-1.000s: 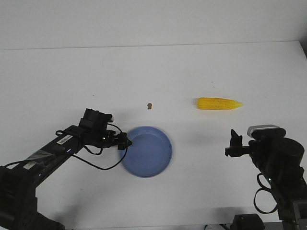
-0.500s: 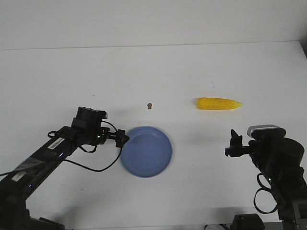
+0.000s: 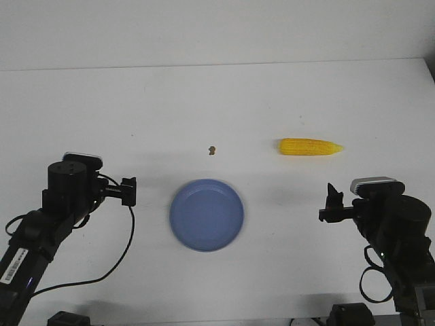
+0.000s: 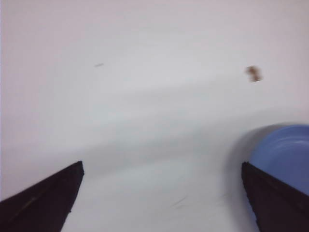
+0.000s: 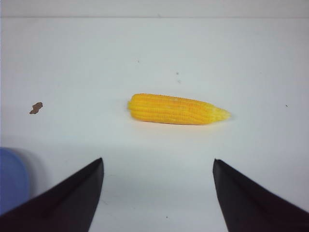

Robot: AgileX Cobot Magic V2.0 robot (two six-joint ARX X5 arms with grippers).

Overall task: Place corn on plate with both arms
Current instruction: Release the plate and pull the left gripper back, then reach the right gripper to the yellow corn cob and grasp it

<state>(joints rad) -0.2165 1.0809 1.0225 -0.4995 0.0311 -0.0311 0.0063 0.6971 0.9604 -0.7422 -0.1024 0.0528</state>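
From the front view I see the plate (image 3: 206, 214) lying flat on the white bench (image 3: 217, 102), near the middle and toward the robot. The corn (image 3: 310, 147) lies on its side farther out and to the right, well apart from the plate, with its pointed end aimed right. A small brown speck (image 3: 212, 149) sits on the bench between them, beyond the plate. My left gripper (image 3: 128, 191) hangs to the left of the plate, clear of its rim, and my right gripper (image 3: 332, 204) hangs to the right of the plate, on the near side of the corn. From here I cannot judge either pair of fingers.

In the left wrist view the fingers (image 4: 41, 200) stand wide apart with only bare bench between them (this picture is rather blurred). The plate's edge (image 4: 282, 157) shows just beside one fingertip, and the speck (image 4: 253, 73) lies farther off.

In the right wrist view the fingers (image 5: 60, 200) are also spread wide and hold nothing. The corn (image 5: 176, 109) lies crosswise ahead of them, not touching, with the speck (image 5: 36, 108) off to one side and a sliver of the plate (image 5: 12, 179) at the picture's edge.
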